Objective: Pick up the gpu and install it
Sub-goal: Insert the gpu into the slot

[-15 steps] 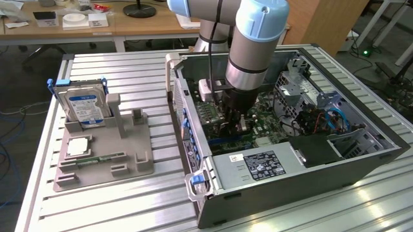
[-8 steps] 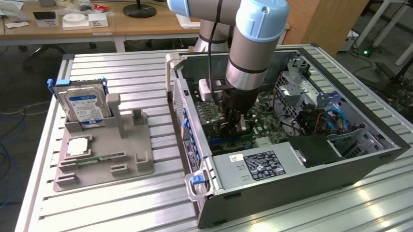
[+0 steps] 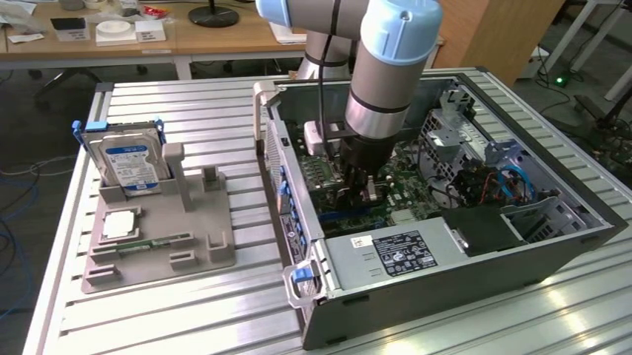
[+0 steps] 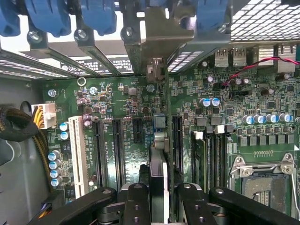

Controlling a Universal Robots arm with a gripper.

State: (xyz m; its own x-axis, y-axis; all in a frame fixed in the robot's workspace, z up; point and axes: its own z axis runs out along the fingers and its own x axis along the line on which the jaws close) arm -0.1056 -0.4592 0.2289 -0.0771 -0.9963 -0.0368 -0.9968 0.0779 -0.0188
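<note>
My gripper (image 3: 357,194) reaches down inside the open computer case (image 3: 553,244), just above the green motherboard (image 3: 405,198). In the wrist view the gripper (image 4: 161,208) is shut on the gpu (image 4: 158,180), a thin dark card seen edge-on between the two black fingers (image 4: 137,206). The card's silvery end bracket (image 4: 164,37) stands against the case's rear slot openings. The card hangs over the motherboard (image 4: 117,93) next to a long black expansion slot (image 4: 177,140). I cannot tell whether its lower edge touches the slot.
Blue retention clips (image 4: 47,18) line the rear slots. The CPU socket (image 4: 262,183), capacitors and a white slot (image 4: 77,154) crowd the board. Beside the case, a grey holder (image 3: 158,222) carries a hard drive (image 3: 129,163) and a memory stick (image 3: 153,242). The power supply (image 3: 395,255) sits at the case's near end.
</note>
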